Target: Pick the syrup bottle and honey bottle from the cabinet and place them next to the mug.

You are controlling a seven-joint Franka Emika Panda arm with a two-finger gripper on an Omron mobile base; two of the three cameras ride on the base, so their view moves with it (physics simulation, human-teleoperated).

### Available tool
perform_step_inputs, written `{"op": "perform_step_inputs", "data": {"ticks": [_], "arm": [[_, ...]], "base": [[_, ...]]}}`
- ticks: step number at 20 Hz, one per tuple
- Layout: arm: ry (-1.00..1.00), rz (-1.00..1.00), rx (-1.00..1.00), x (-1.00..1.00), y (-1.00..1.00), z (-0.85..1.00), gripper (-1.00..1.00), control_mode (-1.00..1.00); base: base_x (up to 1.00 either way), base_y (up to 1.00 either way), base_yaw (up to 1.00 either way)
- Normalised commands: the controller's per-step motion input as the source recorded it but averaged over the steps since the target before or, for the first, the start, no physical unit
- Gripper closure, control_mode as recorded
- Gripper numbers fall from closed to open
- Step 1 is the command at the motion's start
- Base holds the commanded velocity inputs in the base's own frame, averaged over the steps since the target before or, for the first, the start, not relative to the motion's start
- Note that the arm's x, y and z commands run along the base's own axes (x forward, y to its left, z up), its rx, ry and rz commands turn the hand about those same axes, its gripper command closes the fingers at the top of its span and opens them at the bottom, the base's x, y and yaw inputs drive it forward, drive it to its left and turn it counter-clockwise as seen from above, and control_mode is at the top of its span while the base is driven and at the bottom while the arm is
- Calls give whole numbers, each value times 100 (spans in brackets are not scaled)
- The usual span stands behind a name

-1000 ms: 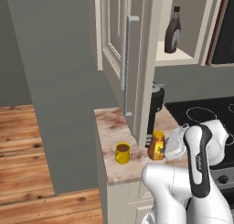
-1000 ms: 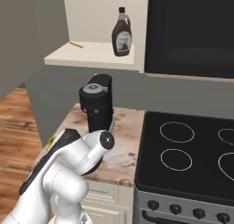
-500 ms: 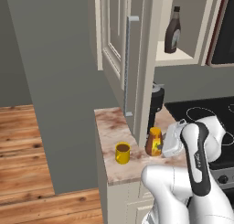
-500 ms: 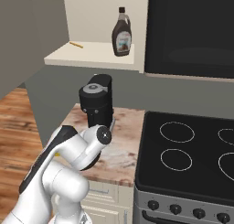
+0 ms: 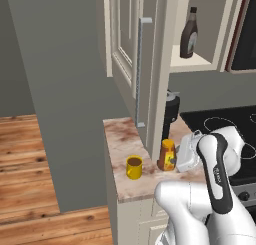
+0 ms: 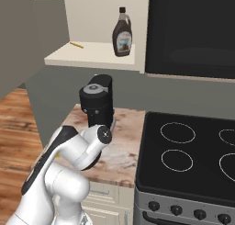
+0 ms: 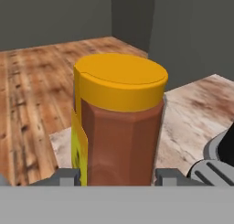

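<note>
Gripper (image 5: 176,158): clamped on the honey bottle (image 5: 167,155), fingers (image 7: 68,176) low on both sides of its body.
Honey bottle: upright on the counter (image 5: 120,139), just right of the mug (image 5: 134,167).
Syrup bottle (image 5: 189,34): on the cabinet (image 5: 192,63) shelf.
Handling: likely light, rigid, smooth plastic; hold the body, not the cap.

The table (image 5: 125,144) is carrying the mug (image 5: 134,167) just beyond the end effector (image 5: 176,158), honey bottle (image 5: 167,154) standing between its fingers; syrup bottle (image 5: 188,34) sitting on the cabinet (image 5: 192,62) shelf above.
</note>
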Motion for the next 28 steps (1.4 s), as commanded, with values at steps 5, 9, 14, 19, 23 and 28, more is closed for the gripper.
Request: {"op": "perform_step_inputs", "data": {"ticks": [5,9,14,19,23,28], "arm": [[0,0,0,0,22,-1,100,-100],[0,0,0,0,2,-16,100,-100],[0,0,0,0,0,-24,100,-100],[0,0,0,0,2,-24,100,-100],[0,0,0,0,12,-28,100,-100],[0,0,0,1,18,-21,100,-100]], "base": [[0,0,0],[0,0,0],[0,0,0],[0,0,0],[0,0,0],[0,0,0]]}}
